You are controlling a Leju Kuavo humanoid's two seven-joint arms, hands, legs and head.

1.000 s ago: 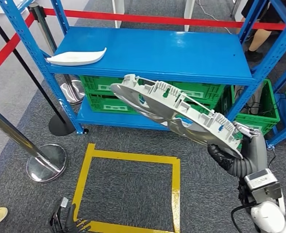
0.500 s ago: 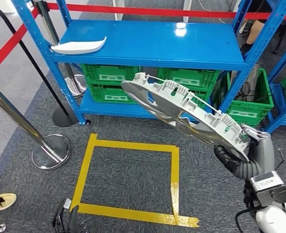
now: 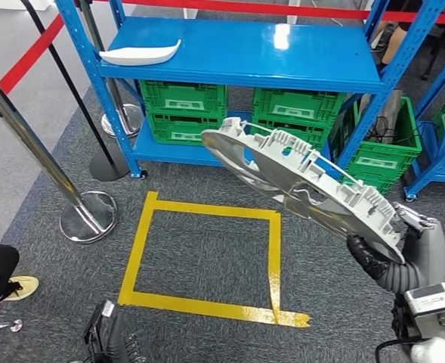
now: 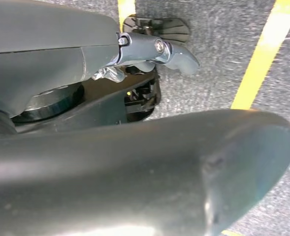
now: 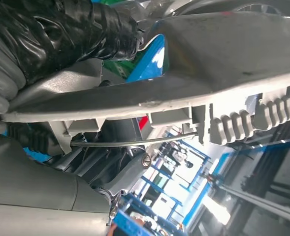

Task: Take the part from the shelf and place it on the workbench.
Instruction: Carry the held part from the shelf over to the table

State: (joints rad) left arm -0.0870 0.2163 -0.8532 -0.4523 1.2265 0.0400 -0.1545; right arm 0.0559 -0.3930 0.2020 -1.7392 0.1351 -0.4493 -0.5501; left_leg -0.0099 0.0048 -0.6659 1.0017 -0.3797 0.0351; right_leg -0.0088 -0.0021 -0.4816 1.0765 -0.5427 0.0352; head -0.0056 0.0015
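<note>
Grey moulded plastic, long and curved with ribs and clips along its edge: this large panel part (image 3: 300,181) fills the middle of the head view, carried in the air above the carpet and no longer on the blue metal shelf (image 3: 248,57). The right hand (image 3: 388,253), with dark fingers and a grey ribbed cover, grips the part's near end at the lower right. From that grip the long axis runs away and to the left, rising toward the shelf's front edge, so nearly all of the part hangs out beyond the hand. A white curved trim piece (image 3: 140,54) lies near the shelf's left front corner. Green plastic crates (image 3: 183,98) sit on the lower level. A yellow tape square (image 3: 208,261) marks the carpet below the part. The left hand (image 3: 114,344) hangs low at the bottom edge; I cannot tell there how its fingers lie. No bench is in sight, so placing looks some way off.

The left wrist view shows the left hand's grey fingers (image 4: 173,51) curled inward, holding nothing, above carpet and yellow tape.

In the right wrist view, dark fingers (image 5: 80,29) press onto the part's grey rim, the ribbed edge stretching away from the hand.
</note>
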